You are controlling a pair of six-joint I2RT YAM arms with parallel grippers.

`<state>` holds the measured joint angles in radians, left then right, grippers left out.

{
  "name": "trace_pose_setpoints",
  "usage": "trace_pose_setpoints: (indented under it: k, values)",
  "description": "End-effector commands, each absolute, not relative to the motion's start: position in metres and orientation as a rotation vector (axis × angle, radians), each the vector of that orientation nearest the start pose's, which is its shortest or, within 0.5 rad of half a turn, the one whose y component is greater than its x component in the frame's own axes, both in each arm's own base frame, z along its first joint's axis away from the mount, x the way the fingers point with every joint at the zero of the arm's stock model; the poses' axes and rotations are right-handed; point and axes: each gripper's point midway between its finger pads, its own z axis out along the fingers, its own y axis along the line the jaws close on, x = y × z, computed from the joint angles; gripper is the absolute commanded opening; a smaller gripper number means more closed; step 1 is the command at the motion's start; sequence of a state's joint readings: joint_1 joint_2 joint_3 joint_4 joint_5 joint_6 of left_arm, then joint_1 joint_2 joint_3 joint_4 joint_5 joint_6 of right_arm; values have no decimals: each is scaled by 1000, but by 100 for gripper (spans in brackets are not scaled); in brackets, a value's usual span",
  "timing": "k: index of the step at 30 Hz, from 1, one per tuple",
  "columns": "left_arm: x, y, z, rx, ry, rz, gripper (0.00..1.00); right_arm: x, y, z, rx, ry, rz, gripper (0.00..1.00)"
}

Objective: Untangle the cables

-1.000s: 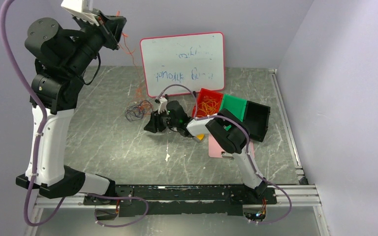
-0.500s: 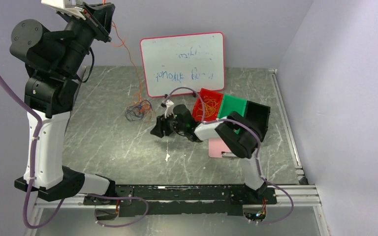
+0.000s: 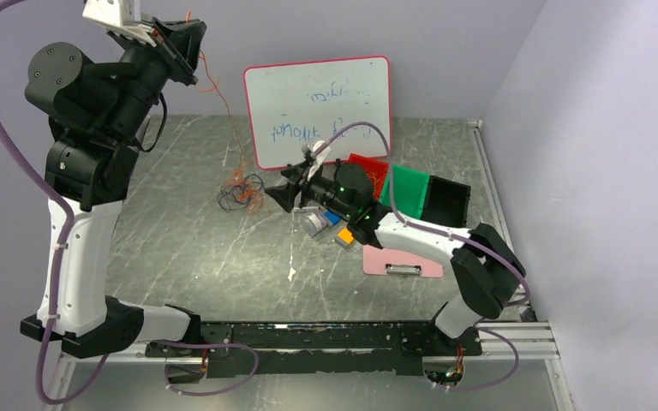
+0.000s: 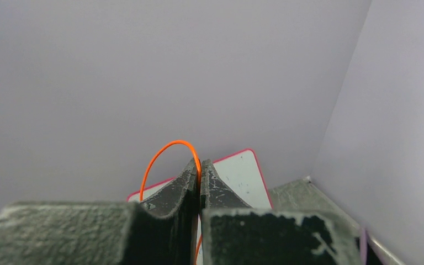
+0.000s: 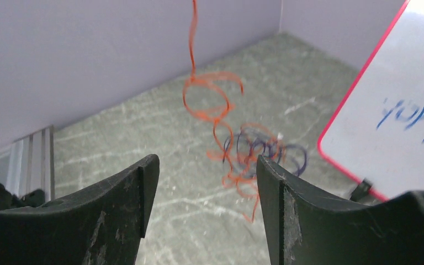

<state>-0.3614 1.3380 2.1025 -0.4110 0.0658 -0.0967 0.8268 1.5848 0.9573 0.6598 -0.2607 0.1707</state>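
Observation:
The cables (image 3: 242,190) lie as a small tangle of orange and dark purple loops on the grey table, left of the whiteboard. One orange cable (image 3: 223,94) rises from the tangle to my left gripper (image 3: 184,38), held high at the back left. In the left wrist view that gripper (image 4: 200,168) is shut on the orange cable (image 4: 160,152), which arcs over the left finger. My right gripper (image 3: 284,195) hovers just right of the tangle, open and holding nothing. In the right wrist view the tangle (image 5: 254,152) lies ahead of the right gripper (image 5: 207,165), near its right finger.
A whiteboard (image 3: 319,111) leans on the back wall. Red (image 3: 367,164), green (image 3: 409,187) and black (image 3: 447,205) bins stand behind my right arm, with a pink clipboard (image 3: 398,259) in front. Small blue and orange items (image 3: 330,224) lie under the arm.
My right arm has stretched out and its gripper has risen and moved toward the back, with jaws spread wider. The left arm shifted slightly, still holding the orange cable up.

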Motion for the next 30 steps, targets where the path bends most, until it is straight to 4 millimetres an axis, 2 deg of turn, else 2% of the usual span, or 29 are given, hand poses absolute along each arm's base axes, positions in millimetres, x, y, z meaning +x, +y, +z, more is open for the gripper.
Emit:
trace_pose_setpoints:
  k: [1,5,8,12,15,18,23,25,30]
  values:
    - [305,-145,618,301,1228,-481,7,304,398,323,-724,1254,910,69]
    - [302,-153,606,341,1258,-514,7,300,396,364,-711,1145,914,70]
    - [299,-158,601,366,1265,-536,7,299,402,386,-712,1084,941,70]
    - [297,-162,599,386,1267,-559,7,303,422,395,-751,1045,980,70]
    - [295,-165,598,400,1271,-573,7,315,438,392,-760,1056,995,68]
    - [293,-167,599,409,1269,-586,7,333,453,377,-736,1093,993,62]
    - [290,-167,610,411,1244,-592,7,350,479,332,-765,1187,1029,40]
    - [287,-165,619,405,1223,-587,7,350,486,311,-774,1232,1063,34]
    - [285,-162,634,387,1177,-582,7,343,499,236,-799,1387,1144,21]
